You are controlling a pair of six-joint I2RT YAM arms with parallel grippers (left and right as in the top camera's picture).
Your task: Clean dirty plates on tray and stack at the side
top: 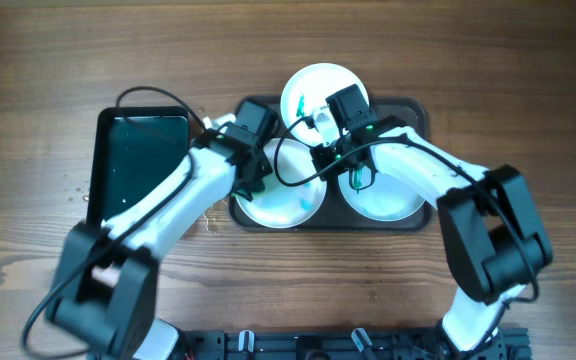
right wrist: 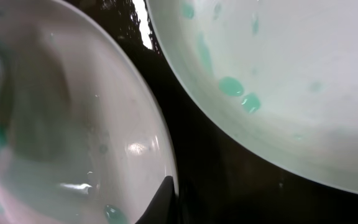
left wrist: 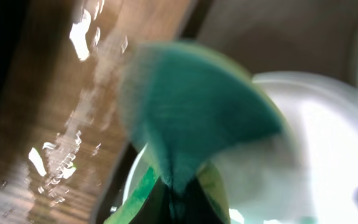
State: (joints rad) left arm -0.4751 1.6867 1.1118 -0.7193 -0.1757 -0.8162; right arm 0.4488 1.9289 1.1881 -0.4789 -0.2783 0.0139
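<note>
Three plates on the tray (top: pixel 415 110), mid counter (top: pixel 528 90). The far plate (top: pixel 303 85) overlaps the tray's far rim. The left plate (top: pixel 283 208) & right plate (top: pixel 388 200) sit side by side along the near edge. Left claw (left wrist: pixel 179 200) is closed on a green sponge (left wrist: pixel 197 118), blurred in the wrist view, over the left plate's far-left part, w/ wet-looking counter to its left. Green smears show on the left plate's right side. Right claw (top: pixel 356 176) hangs low btwn the two near plates. Its wrist view shows both rims w/ dark tray btwn & green drops on the right plate. Only one dark fingertip (right wrist: pixel 164 198) is visible, so open vs closed can't be told. A glossy black tray (top: pixel 138 165) lies to the left.
</note>
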